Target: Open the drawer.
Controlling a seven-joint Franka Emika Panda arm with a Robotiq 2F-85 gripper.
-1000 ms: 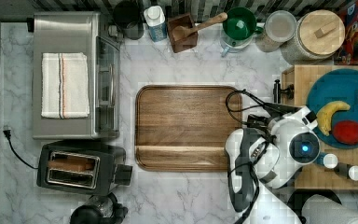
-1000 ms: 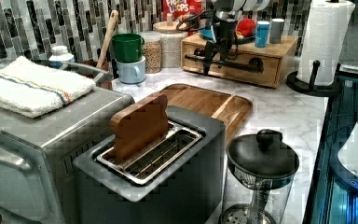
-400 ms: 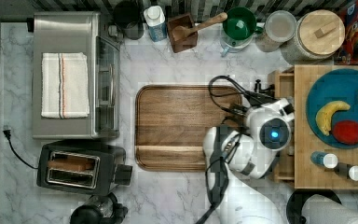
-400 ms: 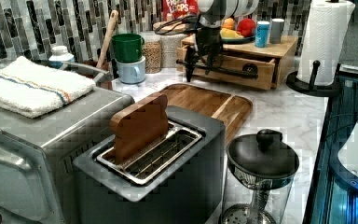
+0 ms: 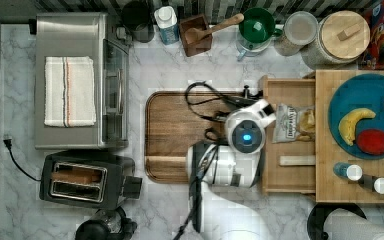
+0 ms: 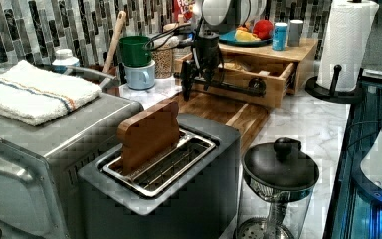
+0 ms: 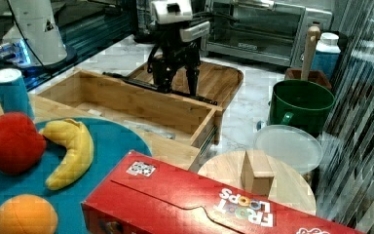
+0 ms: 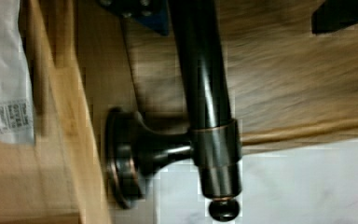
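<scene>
- The gripper [image 7: 177, 80] hangs straight down over the drawer's front, its 2 fingers [image 7: 193, 78] straddling the black bar handle [image 7: 141, 84]; they are open around the bar, one on each side.
- The wrist view shows the handle [image 8: 204, 84] close up, with 1 round mount [image 8: 130, 156] joining it to the drawer's front board.
- The drawer [image 5: 287, 137] is pulled well out from under the wooden stand [image 5: 360, 192] on the marble desk [image 5: 180, 55], its front reaching over the edge of the brown tray [image 5: 175, 132].
- Inside the drawer lies a snack bag [image 5: 292, 122].
- On the stand sits a blue plate [image 5: 350, 97] with a banana [image 5: 352, 122].
</scene>
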